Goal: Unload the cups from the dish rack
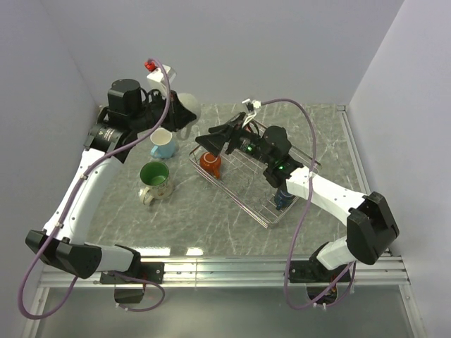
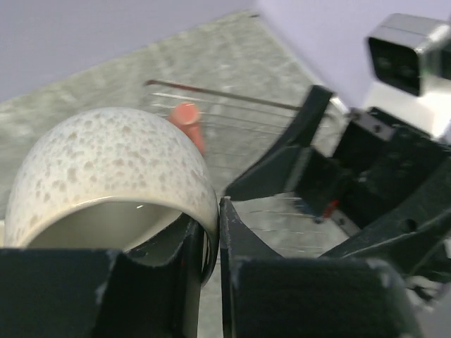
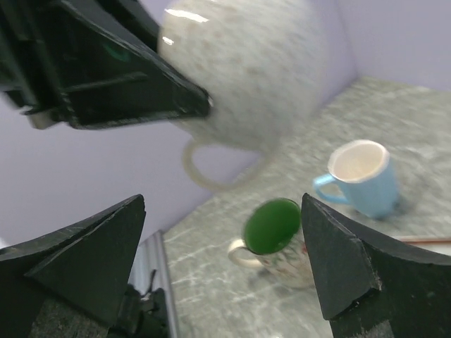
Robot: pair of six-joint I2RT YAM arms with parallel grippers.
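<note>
From above, the shallow silver wire dish rack [image 1: 248,184] sits on the grey marbled desk [image 1: 211,225]. It holds an orange-red mug [image 1: 210,163] at its left end and a dark blue mug [image 1: 283,198] near its right end, partly behind my right arm. Left of the rack, a light blue handled mug [image 1: 163,144] and a cream floral mug with green inside [image 1: 155,179] stand on the desk. My left pincer [image 1: 180,121] holds a white speckled ceramic mug [image 1: 187,107] above the desk, beyond the rack's left end. My right pincer [image 1: 206,141] is spread over the orange-red mug.

On my left wrist, my left pincer [image 2: 211,243] is pinched on the white speckled mug's [image 2: 106,169] rim, one finger inside and one outside. The orange-red mug [image 2: 189,123] and rack wires [image 2: 232,95] lie beyond.

On my right wrist, my right pincer [image 3: 224,211] gapes wide and holds nothing. The white speckled mug [image 3: 246,70] hangs ahead, with the light blue mug [image 3: 361,176] and green-lined mug [image 3: 271,229] below.
</note>
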